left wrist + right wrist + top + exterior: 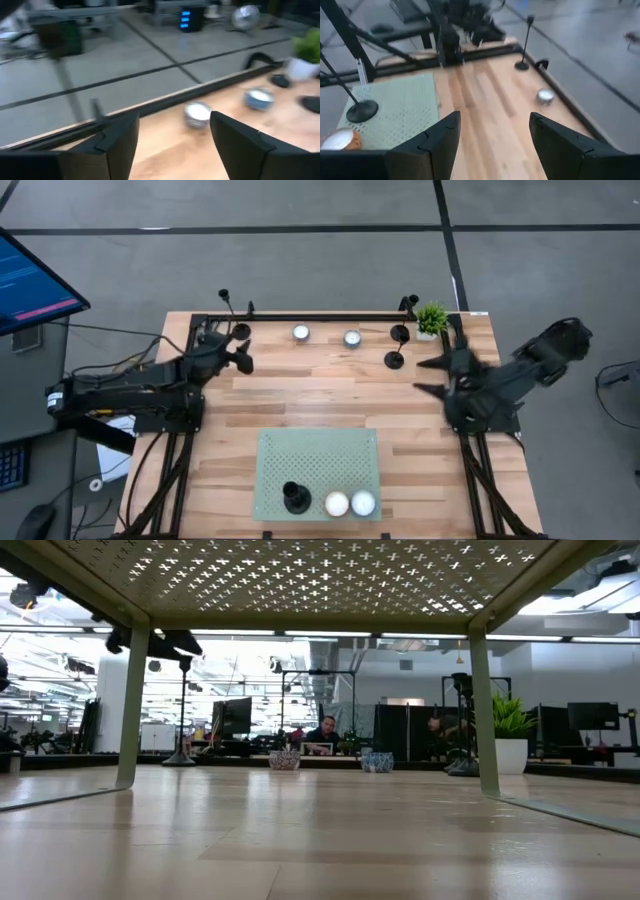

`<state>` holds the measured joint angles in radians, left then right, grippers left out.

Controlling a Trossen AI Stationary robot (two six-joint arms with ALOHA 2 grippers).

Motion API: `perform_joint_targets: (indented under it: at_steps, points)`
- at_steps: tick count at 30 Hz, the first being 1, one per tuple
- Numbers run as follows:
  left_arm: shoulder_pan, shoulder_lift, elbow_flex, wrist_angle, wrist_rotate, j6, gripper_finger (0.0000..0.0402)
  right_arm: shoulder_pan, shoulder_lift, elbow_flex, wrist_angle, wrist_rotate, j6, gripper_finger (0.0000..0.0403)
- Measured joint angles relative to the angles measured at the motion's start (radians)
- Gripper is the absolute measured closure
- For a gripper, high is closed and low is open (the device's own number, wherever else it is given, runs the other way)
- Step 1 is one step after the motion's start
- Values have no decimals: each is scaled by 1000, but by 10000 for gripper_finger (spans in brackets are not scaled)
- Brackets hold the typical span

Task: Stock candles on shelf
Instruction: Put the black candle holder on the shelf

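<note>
On the plank tabletop (330, 395) we see the pale green shelf (300, 455) sitting at the near edge, midway between the two arms. Its perforated top carries two candles (349, 503) side by side at the near right corner, touching or nearly so, plus a black stand (294, 498) just left of them.

Left arm reaches in from the left; left gripper (243, 346) sits near the far left corner of the table, fingers (117, 145) parted, nothing between them that we can see. In its wrist view, a candle (198, 113) lies on the wood ahead of the gap, not held.

Right gripper (433, 375) hangs over the right side of the table, well apart from the shelf, fingers (555, 145) spread, empty.

Two more candles rest on bare wood along the far edge: one (301, 333) left of centre, the other (352, 338) just right of it. Small potted plant (432, 319) stands at the far right corner, with two black stands (397, 346) just left of it.
</note>
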<state>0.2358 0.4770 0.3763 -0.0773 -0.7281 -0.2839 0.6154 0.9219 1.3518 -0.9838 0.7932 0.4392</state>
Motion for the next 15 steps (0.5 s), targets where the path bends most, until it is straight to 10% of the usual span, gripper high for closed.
perform_joint_targets:
  at_steps: [7,15]
  points:
    - [172,0,-10,146,334,30,160,-23,-228,0,3,118,-154,175]
    - [380,18,-13,139,375,83,149,-43,-387,1,32,186,-165,175]
